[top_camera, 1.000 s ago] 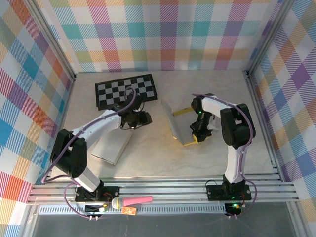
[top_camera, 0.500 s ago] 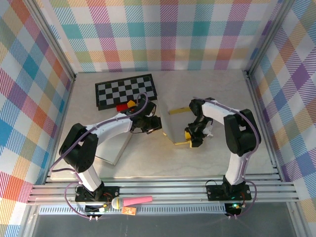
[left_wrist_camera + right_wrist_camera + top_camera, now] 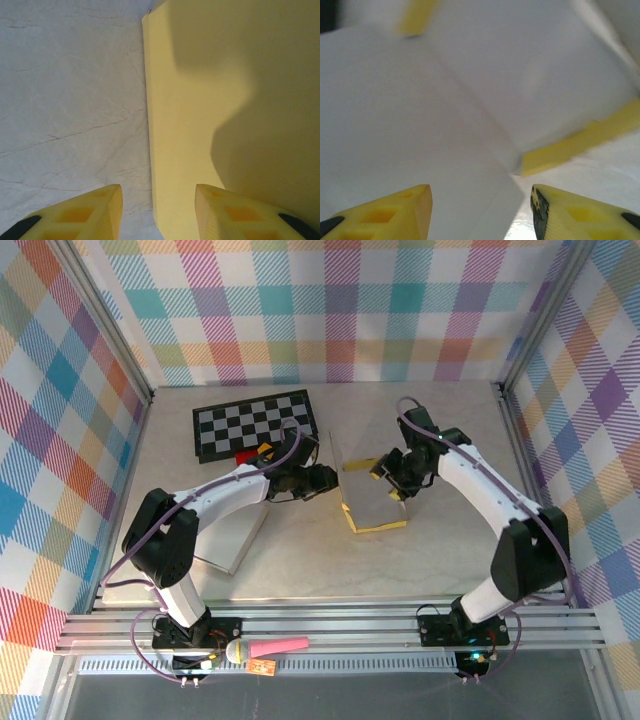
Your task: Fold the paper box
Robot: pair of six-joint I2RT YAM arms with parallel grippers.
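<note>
The paper box [image 3: 368, 502], yellow outside and silvery white inside, lies half unfolded in the middle of the table. One wall stands up on its left side and a yellow flap edge shows at its near side. My left gripper [image 3: 325, 480] is open at that left wall. In the left wrist view the yellow panel [image 3: 225, 100] runs between its spread fingers [image 3: 157, 200], which do not pinch it. My right gripper [image 3: 393, 478] hovers open over the box's far right part. Its wrist view shows white inner panels [image 3: 445, 100] under the spread fingers [image 3: 480, 200].
A black-and-white checkerboard [image 3: 255, 423] lies at the back left, with small red and yellow pieces [image 3: 250, 453] at its near edge. A flat white sheet [image 3: 230, 540] lies under the left arm. A pink item [image 3: 280, 646] rests on the front rail. Plaid walls enclose the table.
The right gripper has opened, let go of the box's near right corner and moved toward the back. The left gripper has slid right up to the box's left wall.
</note>
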